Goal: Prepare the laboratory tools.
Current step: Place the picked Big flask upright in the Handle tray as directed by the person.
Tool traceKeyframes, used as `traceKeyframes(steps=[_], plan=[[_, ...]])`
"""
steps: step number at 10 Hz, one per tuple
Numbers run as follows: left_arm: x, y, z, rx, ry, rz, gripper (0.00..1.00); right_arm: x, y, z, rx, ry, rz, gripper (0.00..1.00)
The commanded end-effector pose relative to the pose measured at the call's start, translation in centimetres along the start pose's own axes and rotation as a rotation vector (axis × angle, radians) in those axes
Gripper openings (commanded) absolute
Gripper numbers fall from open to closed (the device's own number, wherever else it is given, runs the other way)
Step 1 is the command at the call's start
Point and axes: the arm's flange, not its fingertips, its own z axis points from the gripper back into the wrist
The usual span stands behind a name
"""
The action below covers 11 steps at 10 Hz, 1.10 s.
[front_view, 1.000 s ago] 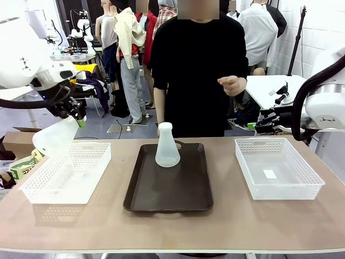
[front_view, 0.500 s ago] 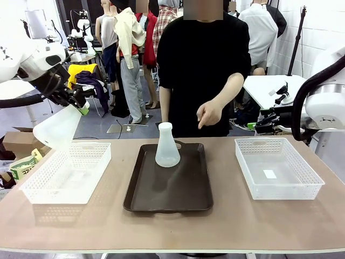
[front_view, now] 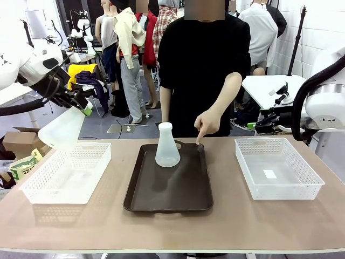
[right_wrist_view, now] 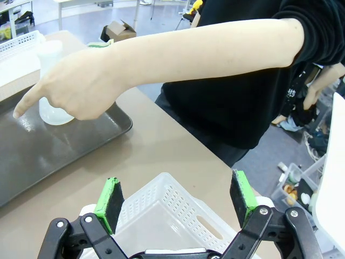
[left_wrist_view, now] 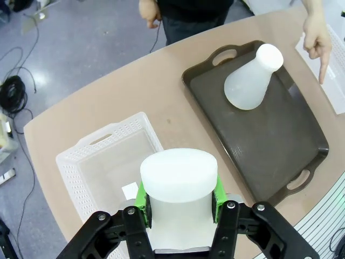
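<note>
Two frosted-white conical flasks are the laboratory tools. One flask (front_view: 167,145) stands upright at the far end of the dark brown tray (front_view: 178,197); it also appears as the flask (left_wrist_view: 250,81) and the flask (right_wrist_view: 49,75) behind the person's hand. My left gripper (front_view: 82,106) is shut on the neck of the other flask (front_view: 61,130), which hangs tilted above the far end of the left basket (front_view: 67,175). In the left wrist view the held flask (left_wrist_view: 179,181) sits between the green pads (left_wrist_view: 142,197). My right gripper (right_wrist_view: 176,199) is open with nothing in it, over the right basket (right_wrist_view: 161,213).
A person stands at the far side, with a hand (front_view: 205,123) pointing a finger down at the tray's far right corner. The forearm (right_wrist_view: 178,54) crosses the right wrist view. The white mesh right basket (front_view: 277,168) holds only a small label.
My left gripper has lifted the held flask a little up and to the right. The person's hand came down from chest height to point at the tray.
</note>
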Motion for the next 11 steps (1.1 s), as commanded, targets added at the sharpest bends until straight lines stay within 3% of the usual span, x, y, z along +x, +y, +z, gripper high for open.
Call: traceKeyframes(steps=[1, 5, 6, 8, 9, 11], plan=[[0.1, 0.1, 0.2, 0.003, -0.003, 0.0, 0.0, 0.1, 0.0, 0.1, 0.007, 0.007, -0.007, 1.0], [0.1, 0.0, 0.0, 0.001, -0.001, -0.001, 0.0, 0.1, 0.0, 0.1, 0.007, 0.007, -0.007, 1.0], [0.1, -0.9, -1.4, -0.111, -0.031, -0.027, 0.0, 0.1, 0.0, 0.1, 0.007, 0.007, -0.007, 1.0], [1.8, -4.5, -3.4, -0.297, -0.194, -0.153, 0.0, 0.1, 0.0, 0.1, 0.007, 0.007, -0.007, 1.0], [2.9, -6.2, -3.9, -0.439, -0.325, -0.234, 0.0, 0.1, 0.0, 0.1, 0.007, 0.007, -0.007, 1.0], [4.3, -8.9, -5.0, -0.502, -0.445, -0.36, 0.0, 0.1, 0.0, 0.1, 0.007, 0.007, -0.007, 1.0]])
